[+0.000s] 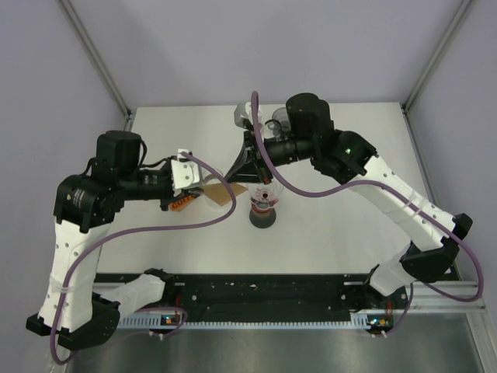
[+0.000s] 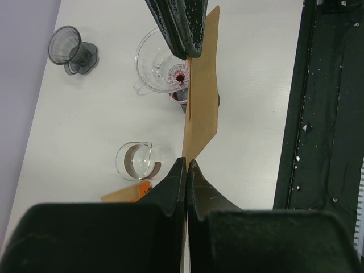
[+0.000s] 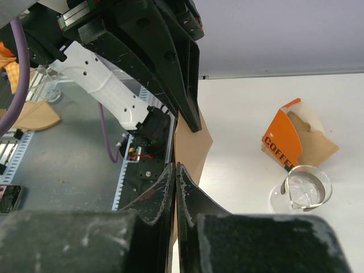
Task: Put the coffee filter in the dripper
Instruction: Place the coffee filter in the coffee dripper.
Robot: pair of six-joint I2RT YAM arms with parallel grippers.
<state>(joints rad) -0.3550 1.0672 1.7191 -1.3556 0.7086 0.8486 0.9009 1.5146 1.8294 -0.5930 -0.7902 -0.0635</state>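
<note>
A flat brown coffee filter (image 2: 202, 96) hangs in the air between both grippers, edge-on to the table. My left gripper (image 2: 186, 162) is shut on its near corner. My right gripper (image 3: 175, 166) is shut on the opposite end of the filter (image 3: 194, 149); its black fingers (image 2: 183, 27) show at the top of the left wrist view. The clear dripper (image 2: 160, 63) with a red centre stands just beyond the filter on a dark base. From above, the filter (image 1: 222, 194) sits just left of the dripper (image 1: 265, 197), with the left gripper (image 1: 203, 189) and right gripper (image 1: 247, 177) at its two ends.
An orange pack of filters (image 3: 289, 138) lies on the table beside a small glass pitcher (image 3: 301, 191). A second, grey dripper (image 2: 71, 48) stands near the far edge. The black rail (image 1: 256, 291) runs along the table's near edge.
</note>
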